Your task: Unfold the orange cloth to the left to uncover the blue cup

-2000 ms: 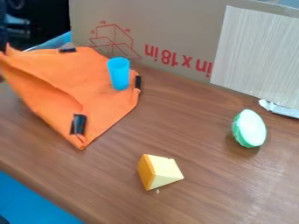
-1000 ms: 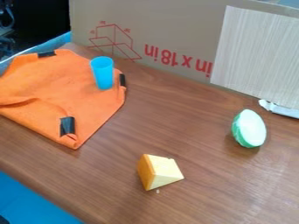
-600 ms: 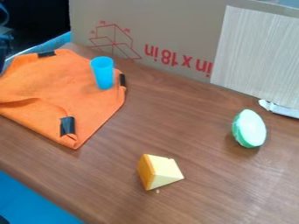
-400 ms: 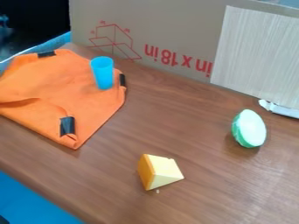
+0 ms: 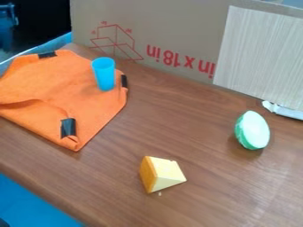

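Seen from mid-view, the yellow toy cheese wedge (image 5: 163,174) sits at six o'clock on the brown wooden table (image 5: 195,195). The pale-green, white-faced half-round toy (image 5: 254,130) is just past three. Orange cloth (image 5: 77,97), black patches at its edges, spreads from nine towards ten, with a blue cup (image 5: 104,76) upright on it. The gripper's fingers are out of view, set wide open; any hold I cannot tell. A cardboard panel (image 5: 172,31) stands at twelve.
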Robot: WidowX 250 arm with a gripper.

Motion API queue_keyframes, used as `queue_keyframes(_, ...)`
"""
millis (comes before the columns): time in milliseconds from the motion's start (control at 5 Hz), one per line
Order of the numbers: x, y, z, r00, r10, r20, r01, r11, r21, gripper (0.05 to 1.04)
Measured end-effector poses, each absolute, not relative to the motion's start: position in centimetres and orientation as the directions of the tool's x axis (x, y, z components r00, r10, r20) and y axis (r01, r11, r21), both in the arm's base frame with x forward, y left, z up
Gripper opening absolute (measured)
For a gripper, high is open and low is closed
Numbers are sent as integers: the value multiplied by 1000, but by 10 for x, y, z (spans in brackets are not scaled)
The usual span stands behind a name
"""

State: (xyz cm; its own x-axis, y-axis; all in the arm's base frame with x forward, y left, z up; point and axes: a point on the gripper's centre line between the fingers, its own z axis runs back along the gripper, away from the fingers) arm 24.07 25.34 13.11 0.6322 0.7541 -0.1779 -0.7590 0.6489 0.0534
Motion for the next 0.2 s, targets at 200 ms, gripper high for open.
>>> queue_keyframes(200,241,253,131,636,751,-178,-756,652,53,999)
